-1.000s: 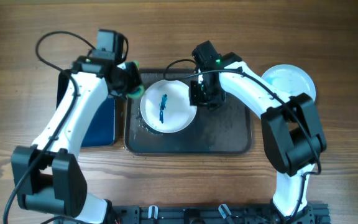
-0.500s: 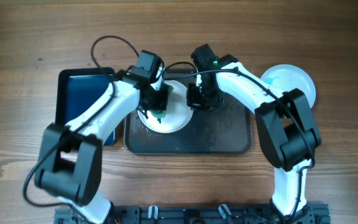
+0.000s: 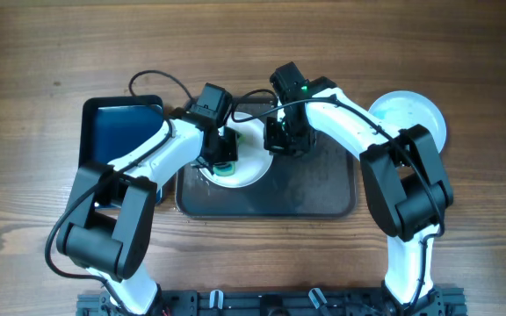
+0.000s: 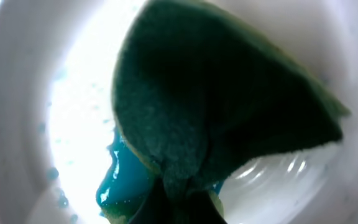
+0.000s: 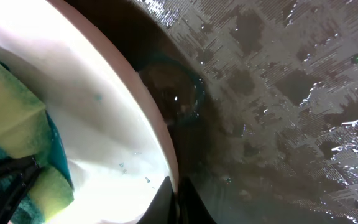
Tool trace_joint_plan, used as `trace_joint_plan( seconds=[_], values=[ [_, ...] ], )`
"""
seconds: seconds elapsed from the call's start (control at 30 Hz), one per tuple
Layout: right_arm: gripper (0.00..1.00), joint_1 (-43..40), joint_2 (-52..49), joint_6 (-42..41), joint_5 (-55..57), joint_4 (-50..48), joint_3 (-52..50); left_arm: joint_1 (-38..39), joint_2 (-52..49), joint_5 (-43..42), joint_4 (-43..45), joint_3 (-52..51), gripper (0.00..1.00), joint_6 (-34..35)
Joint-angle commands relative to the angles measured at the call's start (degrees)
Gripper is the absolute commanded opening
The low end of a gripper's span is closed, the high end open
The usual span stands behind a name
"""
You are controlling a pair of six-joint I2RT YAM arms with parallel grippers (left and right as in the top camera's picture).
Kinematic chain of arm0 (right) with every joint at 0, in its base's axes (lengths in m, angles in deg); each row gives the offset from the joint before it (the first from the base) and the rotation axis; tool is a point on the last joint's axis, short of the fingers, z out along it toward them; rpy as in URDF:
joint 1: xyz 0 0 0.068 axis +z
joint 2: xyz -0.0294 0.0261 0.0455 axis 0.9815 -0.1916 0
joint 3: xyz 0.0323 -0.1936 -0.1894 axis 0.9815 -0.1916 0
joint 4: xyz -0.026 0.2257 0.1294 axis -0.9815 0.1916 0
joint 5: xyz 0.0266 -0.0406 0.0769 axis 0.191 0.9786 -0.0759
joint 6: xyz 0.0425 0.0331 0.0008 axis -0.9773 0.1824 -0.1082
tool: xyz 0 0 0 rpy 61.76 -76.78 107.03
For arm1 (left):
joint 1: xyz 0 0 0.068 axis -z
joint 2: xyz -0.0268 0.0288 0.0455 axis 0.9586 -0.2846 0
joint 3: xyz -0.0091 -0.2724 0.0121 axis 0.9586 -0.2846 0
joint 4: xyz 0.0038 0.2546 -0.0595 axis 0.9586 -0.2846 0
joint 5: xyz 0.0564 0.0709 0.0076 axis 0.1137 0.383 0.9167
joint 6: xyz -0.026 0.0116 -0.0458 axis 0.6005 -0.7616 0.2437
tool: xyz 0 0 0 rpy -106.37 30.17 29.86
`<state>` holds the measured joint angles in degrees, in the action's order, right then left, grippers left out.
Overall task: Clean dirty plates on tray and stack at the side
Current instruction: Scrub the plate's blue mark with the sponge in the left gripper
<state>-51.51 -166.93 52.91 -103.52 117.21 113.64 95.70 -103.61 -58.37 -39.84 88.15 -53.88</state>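
Observation:
A white plate (image 3: 251, 162) lies at the left of the dark tray (image 3: 314, 193). My left gripper (image 3: 222, 162) is shut on a green and yellow sponge (image 4: 222, 118) and presses it onto the plate's centre, where blue-teal liquid (image 4: 126, 177) is smeared on the plate (image 4: 79, 106). My right gripper (image 3: 279, 140) is shut on the plate's right rim (image 5: 160, 124); its jaws (image 5: 178, 196) pinch the edge. The sponge also shows at the left of the right wrist view (image 5: 17, 155). A clean stack of white plates (image 3: 409, 114) lies on the wood right of the tray.
A smaller black tray with a blue bottom (image 3: 117, 132) sits left of the dark tray. The dark tray's floor (image 5: 291, 112) is wet with droplets. Brown wood tabletop (image 3: 464, 228) surrounds everything.
My left arm swung right from beside the tray and brought the sponge down onto the plate's centre, covering the blue streak. My right gripper closed on the plate's rim.

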Motion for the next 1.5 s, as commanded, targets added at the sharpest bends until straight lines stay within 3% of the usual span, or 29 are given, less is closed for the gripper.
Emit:
trace_joint_plan(
  seconds=[0.0, 0.1, 0.4, 0.5, 0.6, 0.7, 0.77, 0.8, 0.87, 1.0, 1.13, 1.37, 1.43, 1.47],
  values=[
    [0.04, -0.09, -1.33, -0.17, -1.25, -0.42, -0.26, 0.15, -2.34, 6.03, 4.72, -2.36, 0.04, 7.15],
    [0.04, -0.09, -1.33, -0.17, -1.20, -0.35, -0.26, 0.15, -2.34, 9.79, 8.28, -2.36, 0.04, 2.78],
    [0.04, -0.07, -1.33, 0.00, -1.05, -0.28, -0.26, 0.15, -2.34, 19.82, 15.54, -2.36, 0.04, 2.80],
    [0.04, -0.07, -1.36, 0.00, -1.05, -0.26, -0.26, 0.15, -2.32, 18.53, 14.60, -2.34, 0.04, 2.80],
    [0.04, -0.07, -1.36, 0.07, -1.05, -0.33, -0.26, 0.15, -2.32, 8.48, 10.93, -2.36, 0.04, -3.34],
    [0.04, -0.07, -1.36, 0.04, -1.07, -0.44, -0.26, 0.15, -2.32, -13.90, 8.74, -2.34, 0.04, -14.80],
    [0.04, -0.07, -1.36, 0.09, -1.09, -0.46, -0.26, 0.15, -2.32, -23.12, 10.56, -2.29, 0.04, -16.31],
    [0.04, -0.07, -1.36, 0.26, -1.14, -0.46, -0.26, 0.15, -2.32, -23.93, 12.11, -2.29, 0.04, -16.31],
    [0.04, -0.07, -1.36, 0.42, -1.29, -0.42, -0.26, -0.04, -2.32, -16.57, 14.91, -2.29, 0.04, -15.19],
    [0.04, -0.07, -1.36, 0.52, -1.27, -0.26, -0.26, -0.72, -2.32, 3.85, 19.10, -2.29, 0.04, -3.96],
    [0.04, -0.07, -1.36, 0.72, -1.29, -0.39, -0.26, -1.42, -2.32, 14.86, 15.93, -2.29, 0.04, 3.48],
    [0.04, -0.07, -1.36, 1.14, -1.27, -0.68, -0.26, 0.00, -2.32, 13.84, -1.51, -2.29, 0.04, 3.26],
    [0.04, -0.07, -1.36, 1.16, -1.29, -0.90, -0.26, 0.22, -2.32, 5.01, -2.14, -2.29, 0.04, -2.45],
    [0.04, -0.07, -1.36, 1.14, -1.33, -1.07, -0.26, 0.22, -2.32, -5.20, -1.51, -2.29, 0.04, -10.43]
  ],
)
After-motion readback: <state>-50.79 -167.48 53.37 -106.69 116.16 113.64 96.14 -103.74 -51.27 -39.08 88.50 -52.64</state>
